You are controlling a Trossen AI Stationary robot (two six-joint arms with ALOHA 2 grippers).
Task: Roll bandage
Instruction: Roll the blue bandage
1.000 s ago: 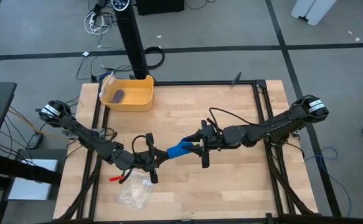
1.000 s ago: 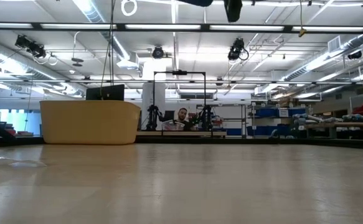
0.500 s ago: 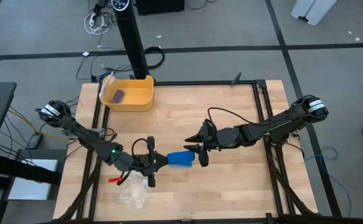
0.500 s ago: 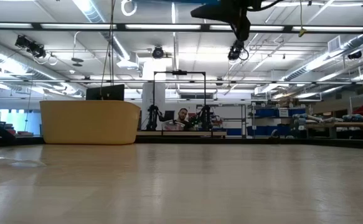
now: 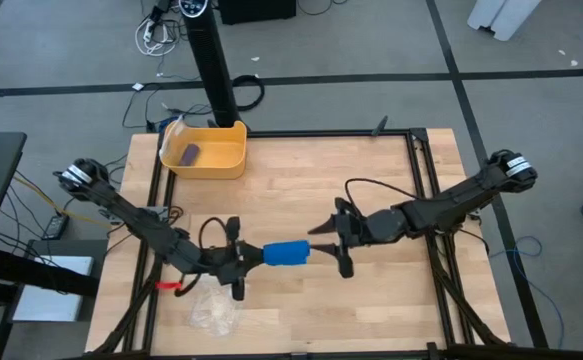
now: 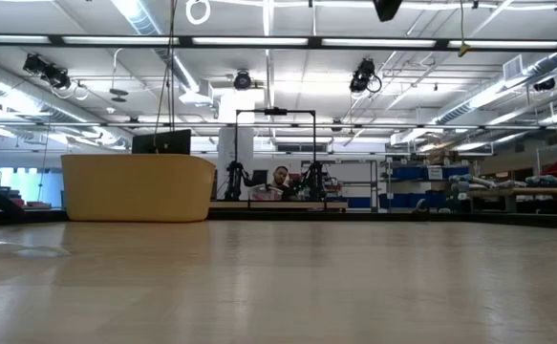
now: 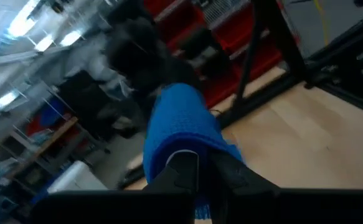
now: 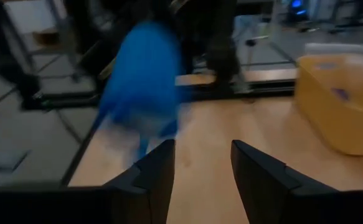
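The bright blue bandage [image 5: 288, 252] is a short roll held above the table's middle, its length running left to right. My left gripper [image 5: 251, 257] is shut on its left end; the roll also shows in the left wrist view [image 7: 178, 127]. My right gripper [image 5: 323, 240] stands open just right of the roll's free end and touches nothing. In the right wrist view the roll [image 8: 141, 81] is blurred ahead of the open fingers [image 8: 153, 171]. Neither the roll nor the fingertips show in the low view. My left gripper pinches the roll's near end [image 7: 190, 146] between its two fingers [image 7: 181, 171]. The fingers come level from the table's left and lie along the roll. The roll sticks out past the fingertips toward the right gripper, clear of the table.
A yellow bin [image 5: 211, 160] with a small dark purple block [image 5: 191, 153] stands at the far left; it also shows in the low view [image 6: 139, 186]. A clear crinkled plastic bag [image 5: 216, 308] and a small red thing [image 5: 176, 287] lie near the front left. A person [image 6: 278, 177] shows far back in the room.
My right gripper has let go of the bandage's right end and drawn back toward the table's right edge, fingers open. The roll, earlier tilted between both grippers, now points level toward the right, held by my left gripper alone.
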